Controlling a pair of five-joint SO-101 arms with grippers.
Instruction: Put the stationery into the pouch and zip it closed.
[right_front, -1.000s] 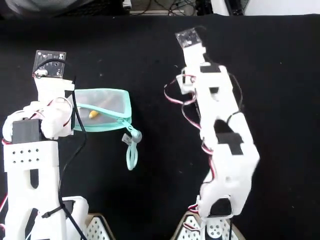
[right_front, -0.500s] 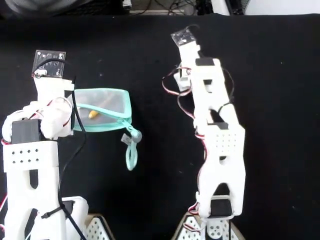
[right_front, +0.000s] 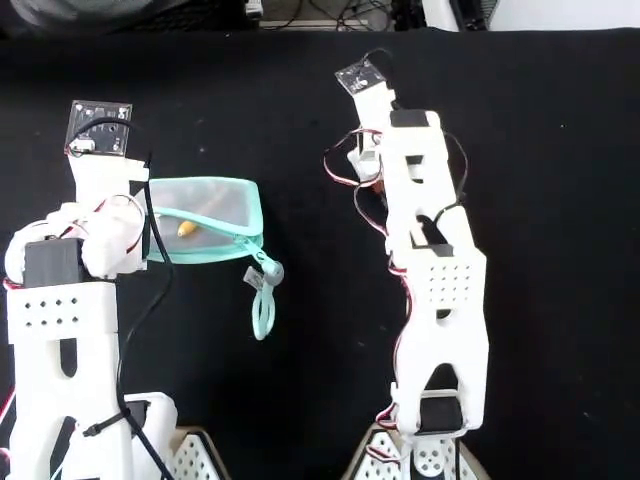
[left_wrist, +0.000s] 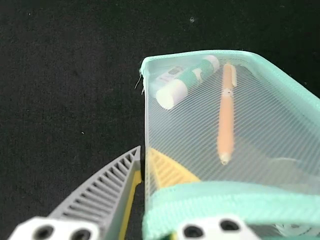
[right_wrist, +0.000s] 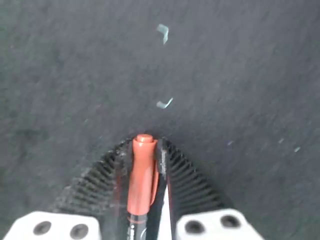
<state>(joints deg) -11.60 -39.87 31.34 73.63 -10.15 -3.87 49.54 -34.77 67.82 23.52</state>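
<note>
Pouch (right_front: 210, 205) is clamped at its rim by left gripper (left_wrist: 145, 165), right gripper (right_wrist: 142, 150) grips a red pen (right_wrist: 141, 177); we advise lining the pen with the mouth before releasing.

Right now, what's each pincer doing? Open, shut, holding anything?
Left pincer: shut on the pouch edge.
Right pincer: shut on a red pen.

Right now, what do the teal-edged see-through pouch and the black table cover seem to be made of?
Teal-edged see-through pouch: probably fine plastic mesh with woven teal fabric trim; thin diagonal ribs run across it and you can see through it. Black table cover: likely matte, felt-like cloth; it has no shine, and pale specks cling to it.
</note>
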